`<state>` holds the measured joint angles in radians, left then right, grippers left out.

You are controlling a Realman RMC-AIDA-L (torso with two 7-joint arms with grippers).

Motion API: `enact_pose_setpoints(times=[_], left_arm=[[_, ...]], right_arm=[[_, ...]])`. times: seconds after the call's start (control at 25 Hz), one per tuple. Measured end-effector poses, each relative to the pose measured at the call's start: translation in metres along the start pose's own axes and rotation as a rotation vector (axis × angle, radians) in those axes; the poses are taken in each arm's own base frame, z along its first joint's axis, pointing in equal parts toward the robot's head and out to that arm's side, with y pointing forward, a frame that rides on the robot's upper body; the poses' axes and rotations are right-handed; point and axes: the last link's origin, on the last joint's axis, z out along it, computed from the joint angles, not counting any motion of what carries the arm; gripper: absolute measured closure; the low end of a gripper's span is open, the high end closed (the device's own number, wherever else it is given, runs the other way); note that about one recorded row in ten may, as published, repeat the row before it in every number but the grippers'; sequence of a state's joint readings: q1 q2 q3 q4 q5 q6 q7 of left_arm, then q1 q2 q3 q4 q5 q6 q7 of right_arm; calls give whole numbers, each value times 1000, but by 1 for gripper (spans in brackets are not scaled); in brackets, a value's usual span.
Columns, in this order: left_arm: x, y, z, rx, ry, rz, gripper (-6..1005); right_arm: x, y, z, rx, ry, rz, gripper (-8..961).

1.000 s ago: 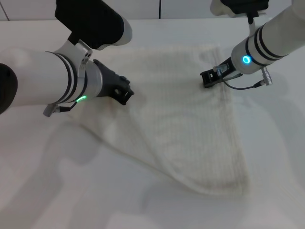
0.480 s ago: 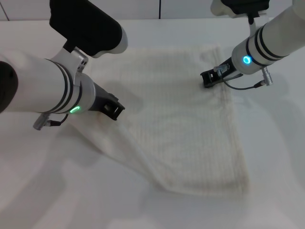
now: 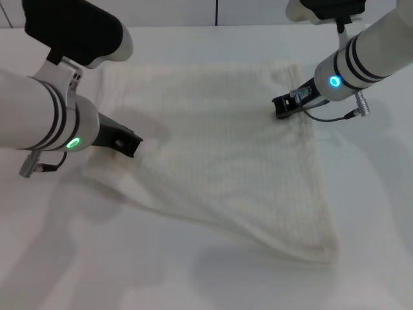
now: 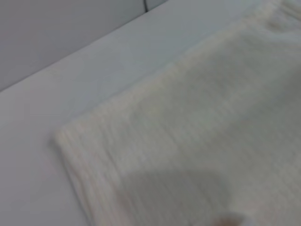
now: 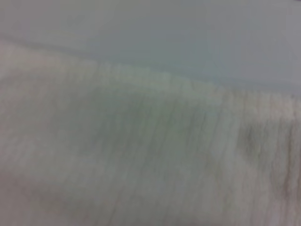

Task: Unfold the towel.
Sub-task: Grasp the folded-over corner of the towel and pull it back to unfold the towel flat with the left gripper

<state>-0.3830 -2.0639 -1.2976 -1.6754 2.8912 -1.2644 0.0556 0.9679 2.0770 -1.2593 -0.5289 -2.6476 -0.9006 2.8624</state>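
Note:
The cream ribbed towel (image 3: 239, 155) lies spread across the white table, with its near edge running slantwise from the left down to a corner at the lower right. My left gripper (image 3: 129, 147) is at the towel's left edge, shut on the cloth and holding that edge low over the table. My right gripper (image 3: 279, 107) sits on the towel's far right hem, shut on it. The left wrist view shows a towel corner (image 4: 197, 132) with its hem. The right wrist view shows ribbed towel cloth (image 5: 141, 155) close up.
The white table (image 3: 97, 258) extends bare in front of and to the left of the towel. A wall with a dark vertical seam (image 3: 215, 11) runs along the table's far edge. My right arm's cable (image 3: 329, 118) hangs just above the towel's right hem.
My left gripper has moved left and slightly toward me, dragging the towel's left edge with it, so the cloth now spreads wider. The right gripper has stayed in place.

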Motion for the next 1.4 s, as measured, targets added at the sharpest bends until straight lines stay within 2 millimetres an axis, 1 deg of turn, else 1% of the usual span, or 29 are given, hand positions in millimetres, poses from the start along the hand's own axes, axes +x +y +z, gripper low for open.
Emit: enact_pose_setpoints(times=[0.36, 0.64, 0.88, 1.12, 1.2, 1.24, 1.4], left_arm=[[-11, 0, -13, -2, 11, -72, 971], [-18, -12, -12, 16, 12, -131, 972], [-24, -14, -13, 19, 6, -183, 972], [-26, -13, -13, 18, 0, -196, 971], [-27, -11, -13, 14, -10, -199, 972], [-32, -6, -13, 4, -41, -208, 973], [-34, -3, -12, -1, -56, -201, 962]], right_arm=[[0, 0, 0, 0, -1, 0, 953], [0, 0, -1, 0, -3, -4, 953], [0, -1, 0, 1, -4, -7, 953], [0, -2, -1, 3, -5, -7, 953], [0, -3, -1, 4, -5, -7, 953], [0, -3, -1, 4, -5, -8, 953], [0, -3, -1, 4, -5, -9, 953]])
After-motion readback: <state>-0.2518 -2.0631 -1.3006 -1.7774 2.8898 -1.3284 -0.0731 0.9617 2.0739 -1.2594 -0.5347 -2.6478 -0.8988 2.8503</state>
